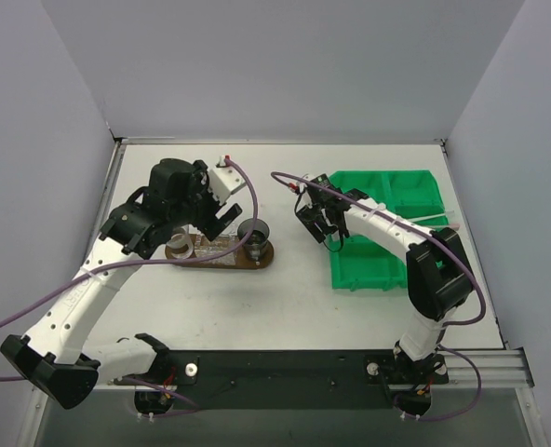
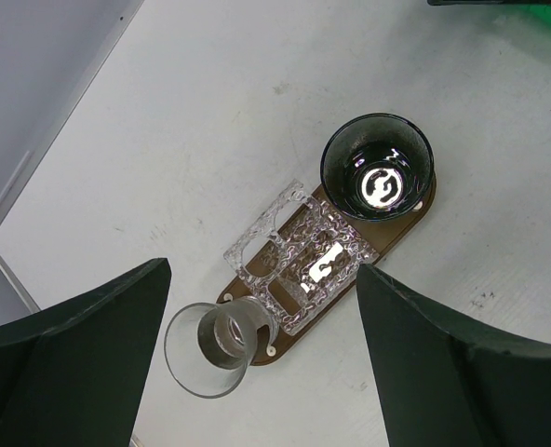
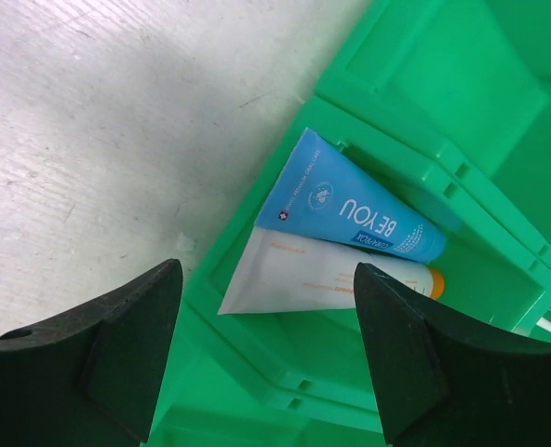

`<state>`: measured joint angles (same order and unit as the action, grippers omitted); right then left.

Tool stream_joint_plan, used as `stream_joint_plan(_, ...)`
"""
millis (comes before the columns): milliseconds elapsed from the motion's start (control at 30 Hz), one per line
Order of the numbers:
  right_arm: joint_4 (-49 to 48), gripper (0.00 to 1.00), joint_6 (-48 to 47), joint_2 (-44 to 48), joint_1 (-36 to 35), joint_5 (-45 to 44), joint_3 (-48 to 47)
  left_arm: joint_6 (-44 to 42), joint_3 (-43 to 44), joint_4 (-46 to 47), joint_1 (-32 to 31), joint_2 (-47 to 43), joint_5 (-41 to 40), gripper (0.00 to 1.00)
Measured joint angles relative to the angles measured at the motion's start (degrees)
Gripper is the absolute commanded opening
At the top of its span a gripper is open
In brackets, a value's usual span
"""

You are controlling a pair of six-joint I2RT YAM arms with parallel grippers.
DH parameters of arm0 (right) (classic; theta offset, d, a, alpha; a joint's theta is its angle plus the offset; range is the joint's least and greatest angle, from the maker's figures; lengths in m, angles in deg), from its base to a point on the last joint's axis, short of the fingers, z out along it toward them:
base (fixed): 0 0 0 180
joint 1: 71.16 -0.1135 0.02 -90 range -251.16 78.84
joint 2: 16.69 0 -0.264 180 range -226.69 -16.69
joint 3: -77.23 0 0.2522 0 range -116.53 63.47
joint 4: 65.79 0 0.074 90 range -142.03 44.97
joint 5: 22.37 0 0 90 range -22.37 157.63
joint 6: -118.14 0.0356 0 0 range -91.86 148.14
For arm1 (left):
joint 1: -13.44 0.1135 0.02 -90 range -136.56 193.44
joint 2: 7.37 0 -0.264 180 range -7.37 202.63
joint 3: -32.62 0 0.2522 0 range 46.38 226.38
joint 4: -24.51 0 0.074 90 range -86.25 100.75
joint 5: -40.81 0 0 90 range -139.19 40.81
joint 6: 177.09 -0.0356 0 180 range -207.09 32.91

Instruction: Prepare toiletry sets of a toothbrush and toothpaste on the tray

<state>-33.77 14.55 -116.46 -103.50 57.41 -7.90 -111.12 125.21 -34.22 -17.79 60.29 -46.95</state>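
Hovering above the tray [image 2: 392, 235], the left gripper [image 2: 262, 268] is holding its two dark fingers [image 2: 80, 354] wide apart with nothing between them. The brown tray is lying on the white table [image 2: 257, 93], left of centre in the overhead view. It is carrying a clear glass dish [image 2: 299, 256] with small compartments in its middle, a dark cup [image 2: 378, 168] at one end and a clear cup [image 2: 210, 349] at the other.

The right gripper [image 3: 266, 270] is hanging over the left side of the green bin [image 3: 424, 84], its fingers likewise spread wide and gripping nothing. Below it, in a compartment at the bin's edge, two toothpaste tubes are lying flat. The blue tube [image 3: 350, 209] is resting partly on the white tube [image 3: 303, 279], whose orange cap [image 3: 434, 282] is pointing away from the table side. Both wide crimped ends are facing the bin wall beside the table.

In the overhead view a thin pale toothbrush [image 1: 432, 219] is lying across the bin's right side, well apart from both grippers and too small to show detail.
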Motion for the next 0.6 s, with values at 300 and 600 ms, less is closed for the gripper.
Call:
stream_joint_plan(300,0.0,0.65,-0.3,-2.1,0.0,-3.4,0.0,-0.2,-0.9,0.7,0.3,-1.3,0.2,0.92)
stream_joint_plan(600,0.0,0.64,-0.7,-3.8,0.0,-5.0,0.0,-0.5,-2.3,1.0,0.9,-1.9,0.6,0.92)
